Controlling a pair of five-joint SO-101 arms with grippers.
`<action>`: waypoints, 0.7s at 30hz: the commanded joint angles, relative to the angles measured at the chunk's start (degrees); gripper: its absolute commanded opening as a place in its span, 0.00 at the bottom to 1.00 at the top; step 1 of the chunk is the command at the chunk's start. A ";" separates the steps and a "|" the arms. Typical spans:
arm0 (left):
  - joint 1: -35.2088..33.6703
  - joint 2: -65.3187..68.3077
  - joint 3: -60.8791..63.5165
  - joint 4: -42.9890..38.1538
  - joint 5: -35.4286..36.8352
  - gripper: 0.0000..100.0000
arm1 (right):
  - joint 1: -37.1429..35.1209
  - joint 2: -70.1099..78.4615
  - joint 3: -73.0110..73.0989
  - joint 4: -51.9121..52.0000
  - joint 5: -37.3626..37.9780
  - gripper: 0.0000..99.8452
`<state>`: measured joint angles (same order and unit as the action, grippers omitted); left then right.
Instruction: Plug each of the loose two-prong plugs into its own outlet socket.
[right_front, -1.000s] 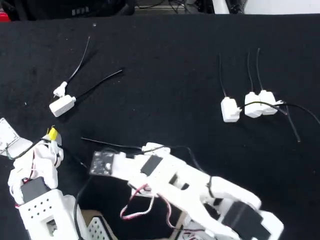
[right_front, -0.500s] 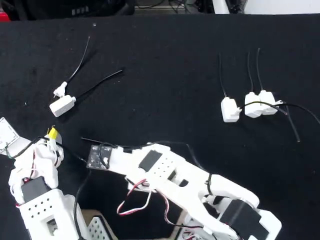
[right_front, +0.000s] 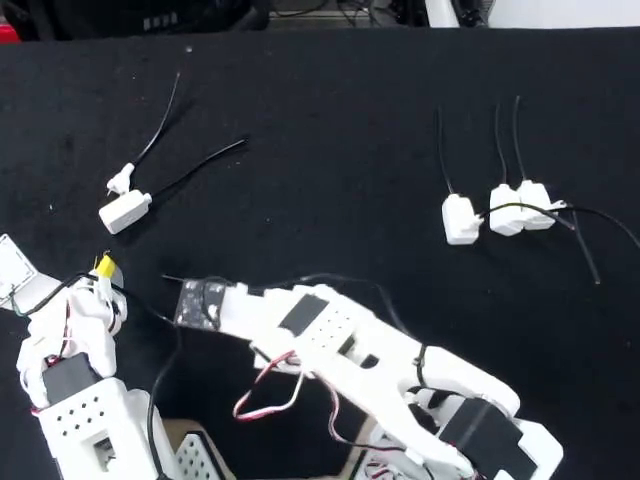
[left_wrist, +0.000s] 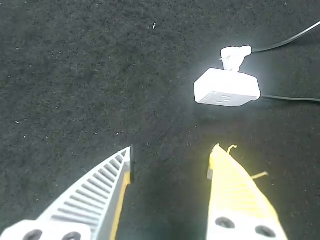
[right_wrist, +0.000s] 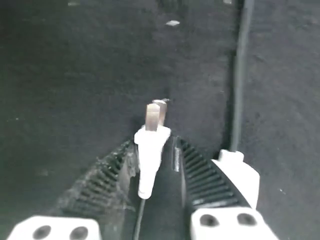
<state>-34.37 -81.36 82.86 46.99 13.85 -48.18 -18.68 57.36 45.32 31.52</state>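
My right gripper (right_wrist: 156, 150) is part open around a white two-prong plug (right_wrist: 149, 155), whose metal prongs stick out past the fingertips just above the black mat. In the high view the right arm's wrist board (right_front: 200, 302) covers that plug, low on the left half of the table. My left gripper (left_wrist: 170, 160) stands open with nothing in it, one finger yellow-taped (right_front: 105, 268). Beyond it lies a white outlet socket (left_wrist: 227, 89) (right_front: 125, 210), with a small white plug (left_wrist: 235, 54) (right_front: 120, 180) resting against its far side.
Three white socket blocks (right_front: 460, 218) (right_front: 507, 210) (right_front: 537, 205) with thin black leads sit at the right of the table. A black cable (right_wrist: 239, 75) runs beside my right gripper. The black mat (right_front: 330, 120) is open in the middle.
The right arm has swung its wrist farther from the near table edge and slightly left, toward the left arm. The left arm and the sockets have stayed put.
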 joint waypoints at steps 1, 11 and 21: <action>-0.31 -0.70 -3.56 0.09 0.44 0.25 | 2.55 0.04 -1.89 -1.14 0.97 0.11; -0.31 -0.70 -3.56 0.09 0.44 0.25 | 0.62 -0.40 -0.22 -1.05 1.14 0.01; -0.31 -0.70 -3.56 0.09 0.35 0.25 | 2.11 8.57 -6.02 1.49 -3.87 0.08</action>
<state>-34.37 -81.36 82.86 46.99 13.85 -47.74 -13.14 55.16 45.23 28.18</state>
